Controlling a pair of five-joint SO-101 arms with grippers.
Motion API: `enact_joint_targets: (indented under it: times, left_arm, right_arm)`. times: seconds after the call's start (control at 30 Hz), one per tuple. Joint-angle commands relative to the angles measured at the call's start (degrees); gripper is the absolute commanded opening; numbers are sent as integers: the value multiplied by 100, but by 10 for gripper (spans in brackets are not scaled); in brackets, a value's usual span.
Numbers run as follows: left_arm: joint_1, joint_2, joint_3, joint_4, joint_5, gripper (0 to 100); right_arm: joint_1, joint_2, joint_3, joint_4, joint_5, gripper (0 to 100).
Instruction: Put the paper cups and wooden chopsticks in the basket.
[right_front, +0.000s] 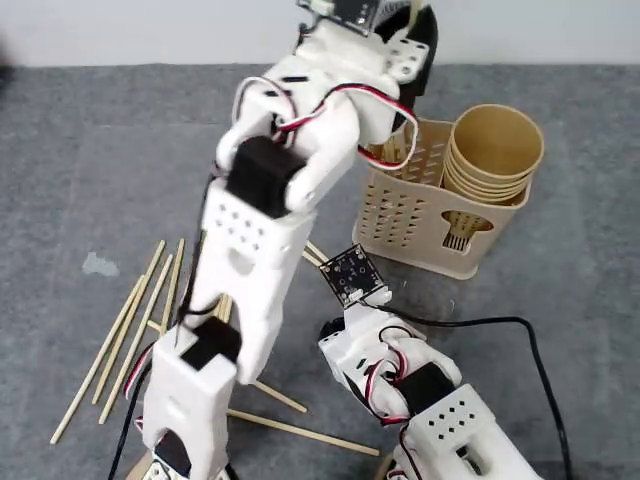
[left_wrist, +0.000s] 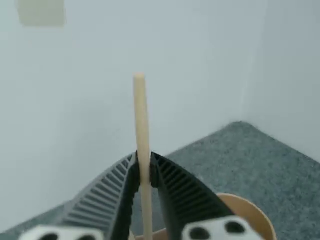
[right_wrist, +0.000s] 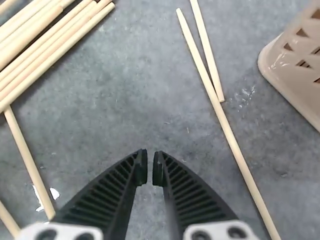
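Observation:
My left gripper (left_wrist: 144, 161) is shut on one wooden chopstick (left_wrist: 140, 115), held upright. In the high view that gripper (right_front: 415, 30) hangs above the back of the beige slotted basket (right_front: 400, 215). A stack of paper cups (right_front: 495, 150) stands in the basket's right compartment, and its rim (left_wrist: 252, 210) shows just below my left gripper. Several chopsticks (right_front: 130, 325) lie loose on the grey mat at the left. My right gripper (right_wrist: 150, 167) is low over the mat, shut with nothing between its fingers. A bundle of chopsticks (right_wrist: 45, 45) and two single ones (right_wrist: 207, 60) lie ahead of it.
The right arm (right_front: 400, 375) sits low in front of the basket, with a black cable (right_front: 530, 350) trailing to its right. Two more chopsticks (right_front: 300, 430) lie apart near the front edge. A corner of the basket (right_wrist: 295, 70) is close to the right gripper.

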Motion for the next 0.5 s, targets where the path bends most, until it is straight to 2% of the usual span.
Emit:
enact_joint_targets:
  times: [0.0,0.17,0.23,0.37,0.47]
  left_arm:
    - [9,97,-40,-202,264,28]
    - [-26,185,-48,-44,800,124]
    - [-35,185,-233,105,747,136]
    - [-202,185,-1051,791,501,136]
    - [-651,185,-1657,1574,510,136]
  right_arm:
    - [-40,-127,-53,-127,62,39]
    - [-40,-127,-53,-127,62,39]
    - [-40,-127,-53,-127,62,39]
    - [-40,-127,-53,-127,62,39]
    - [-40,-127,-53,-127,62,39]
